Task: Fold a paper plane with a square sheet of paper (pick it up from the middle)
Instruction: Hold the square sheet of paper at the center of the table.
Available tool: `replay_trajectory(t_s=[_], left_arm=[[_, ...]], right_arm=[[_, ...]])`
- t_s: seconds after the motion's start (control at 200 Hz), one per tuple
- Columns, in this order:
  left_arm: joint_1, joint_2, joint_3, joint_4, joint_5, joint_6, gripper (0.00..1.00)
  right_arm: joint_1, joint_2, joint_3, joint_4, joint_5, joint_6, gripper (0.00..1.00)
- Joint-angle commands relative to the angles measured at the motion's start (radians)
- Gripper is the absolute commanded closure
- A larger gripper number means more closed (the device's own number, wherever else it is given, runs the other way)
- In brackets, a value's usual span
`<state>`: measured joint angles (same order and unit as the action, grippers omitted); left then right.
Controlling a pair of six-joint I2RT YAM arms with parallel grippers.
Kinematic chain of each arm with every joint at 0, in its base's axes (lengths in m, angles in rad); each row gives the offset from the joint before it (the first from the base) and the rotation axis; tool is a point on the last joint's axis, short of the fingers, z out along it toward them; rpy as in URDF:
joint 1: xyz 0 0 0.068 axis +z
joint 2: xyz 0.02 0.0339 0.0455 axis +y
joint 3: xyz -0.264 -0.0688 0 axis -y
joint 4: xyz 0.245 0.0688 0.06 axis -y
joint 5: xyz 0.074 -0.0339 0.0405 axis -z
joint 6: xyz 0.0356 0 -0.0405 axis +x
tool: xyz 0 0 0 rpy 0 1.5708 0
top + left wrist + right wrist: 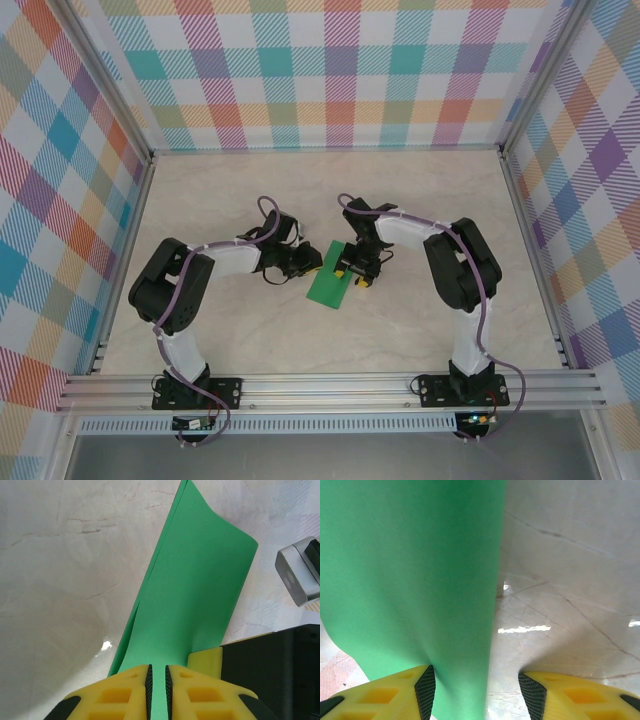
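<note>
left gripper hovers over the sheet at its near edge, pads nearly together. right gripper straddles it from the opposite side, spread wide, no clamp. sheet sits mid-table between both, looks doubled over, long axis running straight away from the left fingers. neither arm has control. pale marble table beyond, checked walls round it.

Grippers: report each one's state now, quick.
Left gripper: nearly closed, above the square sheet of paper.
Right gripper: open, the paper's edge lying between its jaws, not gripped.
</note>
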<state>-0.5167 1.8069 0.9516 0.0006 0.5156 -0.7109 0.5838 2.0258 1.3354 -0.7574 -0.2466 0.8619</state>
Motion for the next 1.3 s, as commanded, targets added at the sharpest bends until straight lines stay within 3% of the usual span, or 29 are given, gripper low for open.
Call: replay_trajectory(t_s=[0.0,0.39,0.85,0.935,1.01,1.08,1.295], left_arm=[[-0.013,0.015,-0.004,0.005,0.026,0.009,0.84],[-0.027,0.041,0.010,-0.001,0.051,0.028,0.88],[-0.034,0.052,0.015,-0.006,0.052,0.030,0.89],[-0.034,0.044,0.015,-0.025,0.018,0.029,0.91],[-0.034,0.020,0.007,-0.077,-0.114,0.006,0.93],[-0.032,-0.019,-0.023,-0.063,-0.169,-0.012,0.94],[-0.032,-0.059,-0.037,-0.023,-0.148,-0.015,0.93]], right_arm=[[0.024,0.169,-0.079,0.017,0.101,0.011,0.46],[0.025,0.197,-0.076,0.008,0.101,0.022,0.43],[0.025,0.197,-0.070,-0.006,0.118,-0.070,0.45],[0.025,0.204,-0.065,-0.006,0.119,-0.071,0.45],[0.025,0.208,-0.063,-0.008,0.121,-0.072,0.45],[0.024,0.211,-0.064,-0.012,0.125,-0.073,0.45],[0.025,0.219,-0.068,-0.009,0.125,-0.083,0.45]])
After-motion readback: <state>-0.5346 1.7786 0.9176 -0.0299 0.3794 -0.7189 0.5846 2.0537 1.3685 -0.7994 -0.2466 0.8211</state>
